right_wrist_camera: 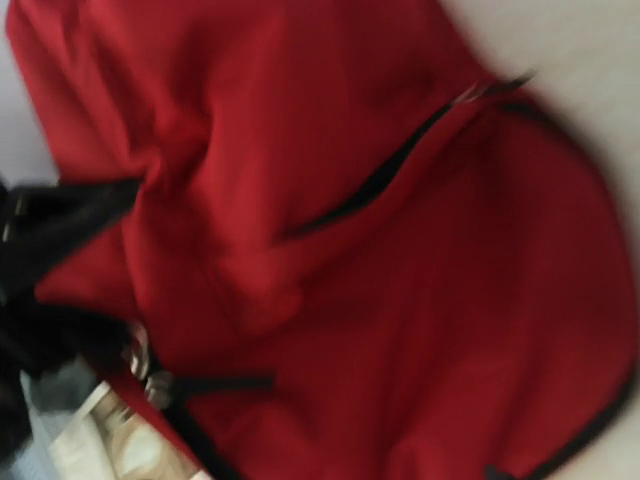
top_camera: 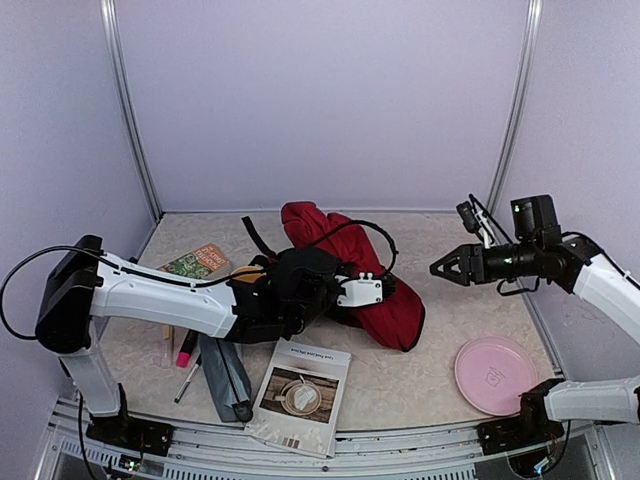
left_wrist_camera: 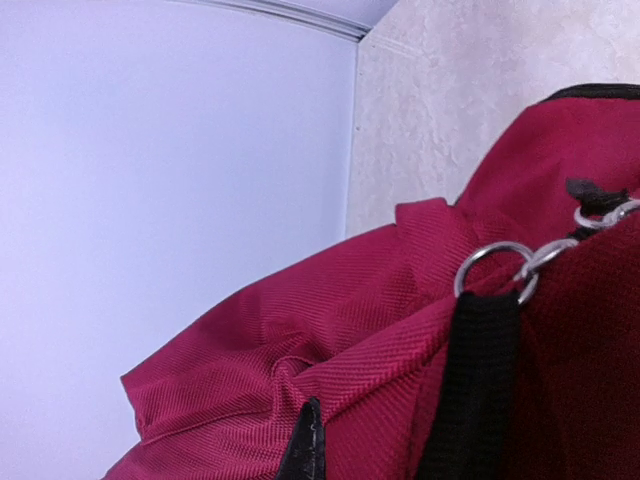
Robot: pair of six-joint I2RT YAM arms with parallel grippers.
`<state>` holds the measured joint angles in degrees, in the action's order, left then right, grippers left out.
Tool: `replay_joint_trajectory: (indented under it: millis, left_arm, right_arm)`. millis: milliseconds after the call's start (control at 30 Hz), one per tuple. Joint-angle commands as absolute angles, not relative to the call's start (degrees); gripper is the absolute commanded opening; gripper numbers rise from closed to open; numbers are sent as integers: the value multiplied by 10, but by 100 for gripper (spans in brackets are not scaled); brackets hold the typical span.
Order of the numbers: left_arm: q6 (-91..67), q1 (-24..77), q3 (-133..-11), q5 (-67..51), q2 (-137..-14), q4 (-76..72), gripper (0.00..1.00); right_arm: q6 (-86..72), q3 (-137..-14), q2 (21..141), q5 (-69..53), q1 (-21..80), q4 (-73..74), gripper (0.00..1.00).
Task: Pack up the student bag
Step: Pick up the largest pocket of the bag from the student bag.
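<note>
Here, at the near edge of the worktop (top_camera: 420, 385), a printed packet (top_camera: 300, 395) showing a cup is lying flat, slightly left of centre. A grey pouch (top_camera: 228, 372) is lying just to its left, and a pink-capped pen (top_camera: 186, 348) is resting beside that. A pink plate (top_camera: 495, 375) is sitting near the near right corner, well apart from the rest. Along the left edge, a green and orange book (top_camera: 196, 262) is lying flat.

The left gripper (top_camera: 320, 290) is reaching across from the left side to the middle of the worktop. Its jaws are pressing together on the student bag (top_camera: 385, 305). In the left wrist view a fold of red fabric is bunching at the one visible fingertip (left_wrist_camera: 304, 450), beside a black strap and a metal ring (left_wrist_camera: 495, 270).

The student bag is held up crumpled over the middle of the worktop, reaching toward the far edge. The right gripper (top_camera: 440, 268) is hanging in the air near the right edge, pointing at the bag. Its jaws are standing apart and are holding nothing.
</note>
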<state>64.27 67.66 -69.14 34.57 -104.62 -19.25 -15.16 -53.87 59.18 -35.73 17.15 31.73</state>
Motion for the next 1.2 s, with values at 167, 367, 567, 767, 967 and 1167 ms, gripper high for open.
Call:
replay_joint_trajectory:
  millis: [167, 367, 567, 767, 967, 1167]
  left_arm:
    - [471, 709, -583, 285, -969, -164, 0]
    - [472, 718, -535, 289, -941, -153, 0]
    - [450, 723, -520, 279, -933, -122, 0]
    - [440, 726, -507, 279, -929, -111, 0]
    - [450, 732, -504, 296, -937, -124, 0]
    - [450, 733, -505, 297, -939, -125, 0]
  right_arm:
    - [-388, -311, 504, -406, 310, -65, 62]
    - [-426, -267, 589, -456, 344, -192, 54]
    - [-362, -290, 672, -493, 390, -178, 58]
    - [-337, -306, 727, -469, 390, -135, 57]
    - [-412, -284, 779, -539, 391, -256, 54]
    - [-435, -281, 799, -569, 396, -294, 53]
